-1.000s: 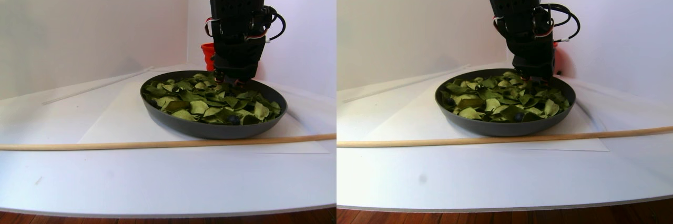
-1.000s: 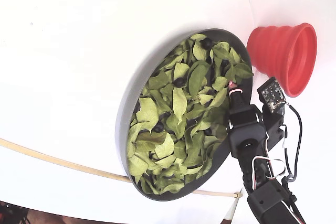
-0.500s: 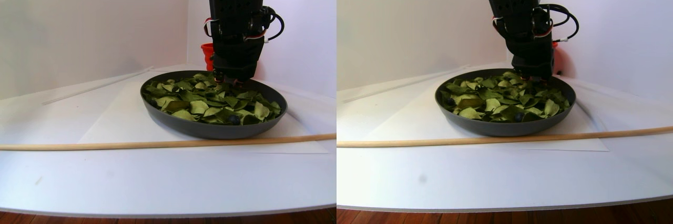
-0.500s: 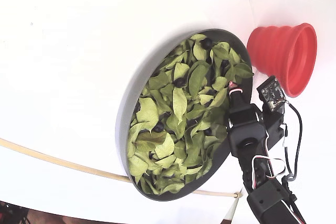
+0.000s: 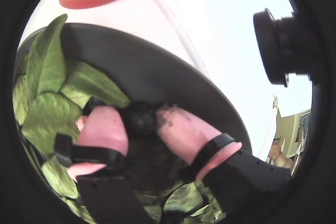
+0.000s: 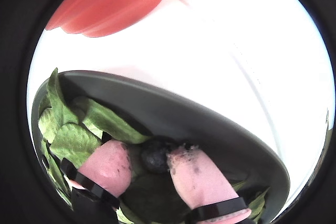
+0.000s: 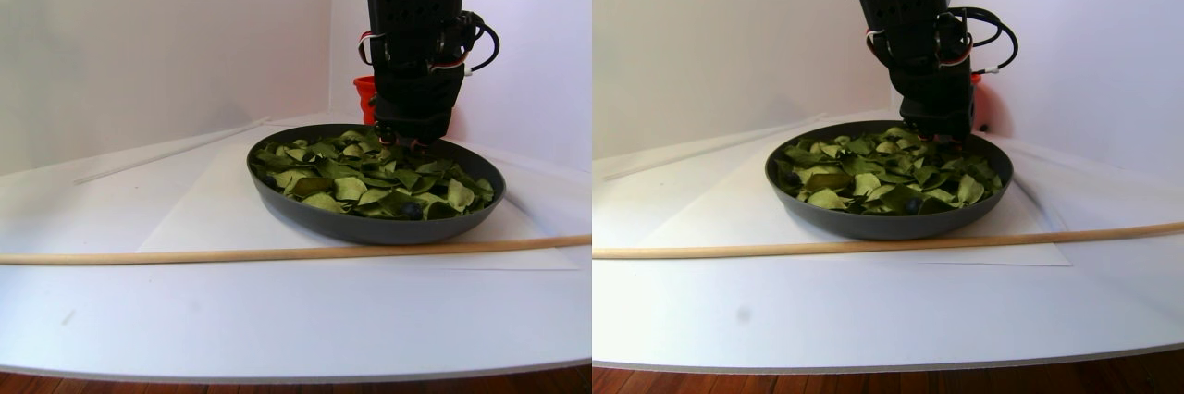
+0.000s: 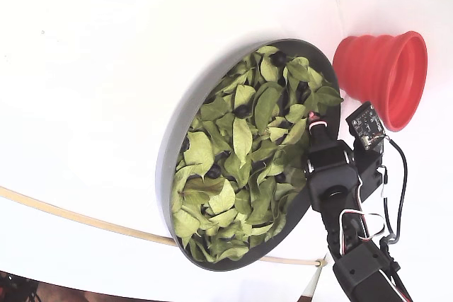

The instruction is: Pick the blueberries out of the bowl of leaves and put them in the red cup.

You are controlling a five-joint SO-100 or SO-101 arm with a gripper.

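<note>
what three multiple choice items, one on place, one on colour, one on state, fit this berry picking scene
1. Where are the hand's fingertips?
A. over the cup
B. in the bowl near its rim
C. above bare table

2. What colour are the fingertip pads?
A. pink
B. yellow
C. blue

3. What is the hand's state?
A. wide open, empty
B. shut on a leaf
C. shut on a berry

Key:
1 B, the black arm's hand sits inside the wide matte dark grey bowl beside the green oval leaves.
2 A, the pads are pink.
3 C, a small round dark blueberry sits between both pads; the bright red ribbed cup stands apart.
</note>
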